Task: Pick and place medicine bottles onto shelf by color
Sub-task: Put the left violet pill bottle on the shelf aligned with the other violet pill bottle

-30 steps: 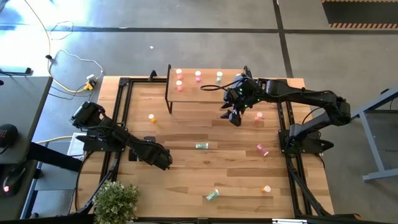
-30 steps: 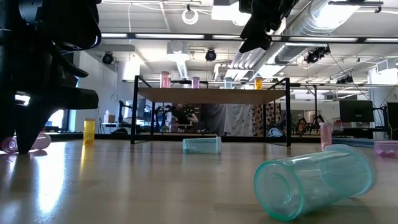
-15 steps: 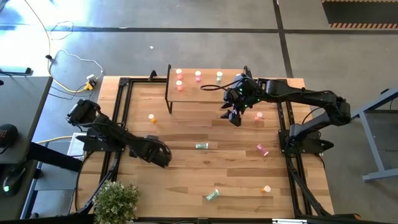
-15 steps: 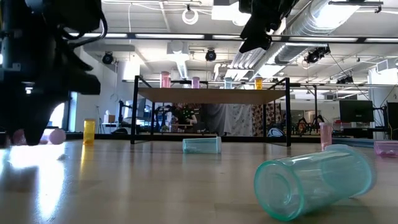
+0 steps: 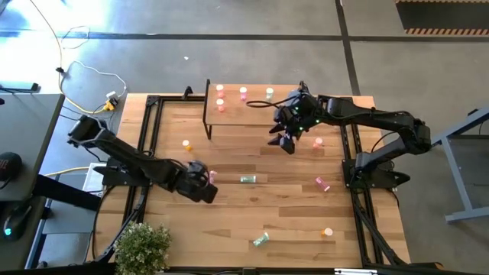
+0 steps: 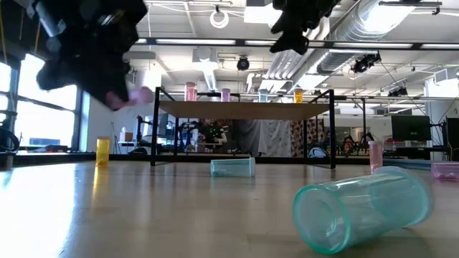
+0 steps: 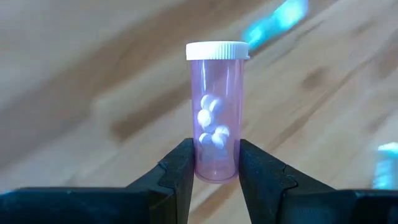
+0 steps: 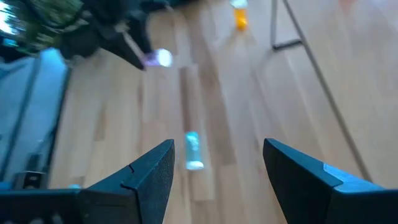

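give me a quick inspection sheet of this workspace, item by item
Surface: light plank wooden table, black frame rails along its sides.
Job's things: low light-wood shelf on black legs carries pink, orange and green bottles; a teal bottle lying on its side mid-table, others scattered.
Clutter: small green potted plant at the near-left corner.
Grippers: left gripper lifted, shut on a pink translucent pill bottle with white cap; right gripper open, empty, raised near the shelf.
Cables: white and yellow cables on the floor, left.
Surroundings: grey concrete floor; workshop room behind.
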